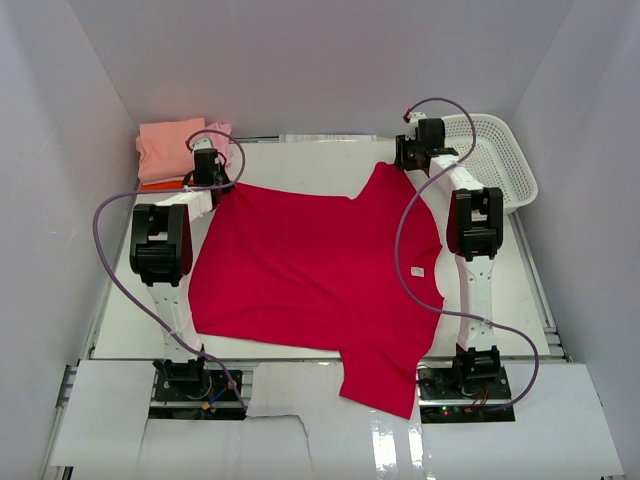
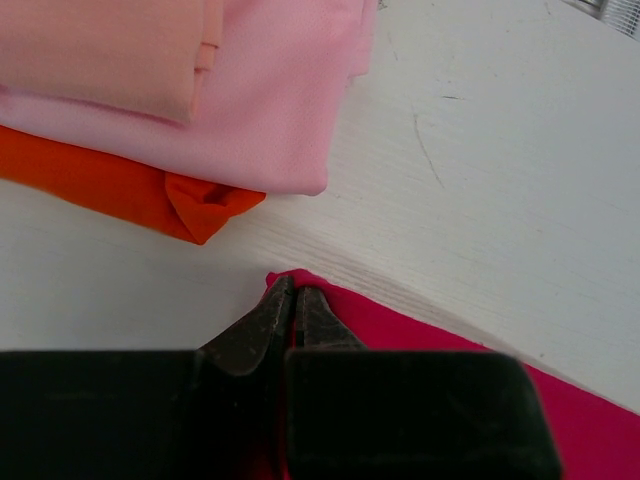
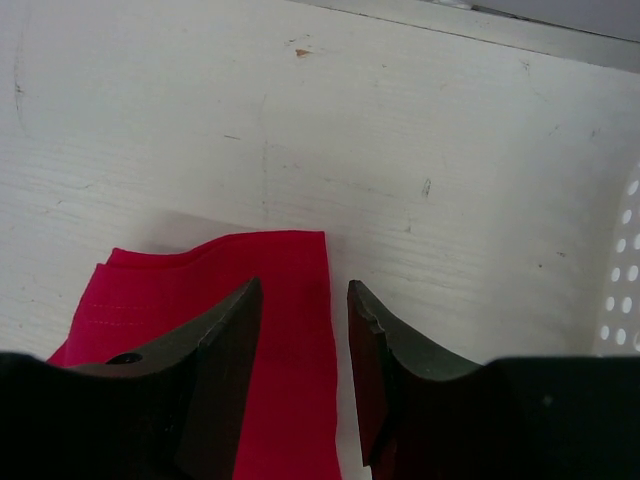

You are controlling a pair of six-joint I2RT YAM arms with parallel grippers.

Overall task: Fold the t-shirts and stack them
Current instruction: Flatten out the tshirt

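1. At the far left corner of the tabletop [image 1: 300, 158], three folded shirts sit in a stack: a salmon-pink t-shirt [image 1: 168, 140] on top, a light pink t-shirt [image 2: 275, 100] under it and an orange t-shirt [image 2: 120, 190] at the bottom.
2. Just beside that stack, the left gripper [image 2: 293, 296] is clamped shut on a far corner of the crimson t-shirt [image 1: 310, 270]. In the left wrist view the tips pinch only the very edge of the cloth, close to the orange fold but not touching it.
3. Across the middle, the crimson t-shirt lies spread out and mostly flat, with its near part draped over the front edge of the tabletop. A small white label [image 1: 417, 270] shows toward its right side.
4. This cloth looks soft, light and limp, so it will likely sag, crease and drag on the tabletop instead of holding a shape. Corners and hems seem the best places to take it, with a deep pinch, since a shallow bite at the edge could slip off.
5. Over the shirt's far right end, the right gripper [image 3: 305, 290] has its jaws apart. The red cloth lies flat on the tabletop between and below them, not pinched.
6. Farthest right stands a white lattice basket [image 1: 500, 160], just beside that gripper and apart from the shirt.
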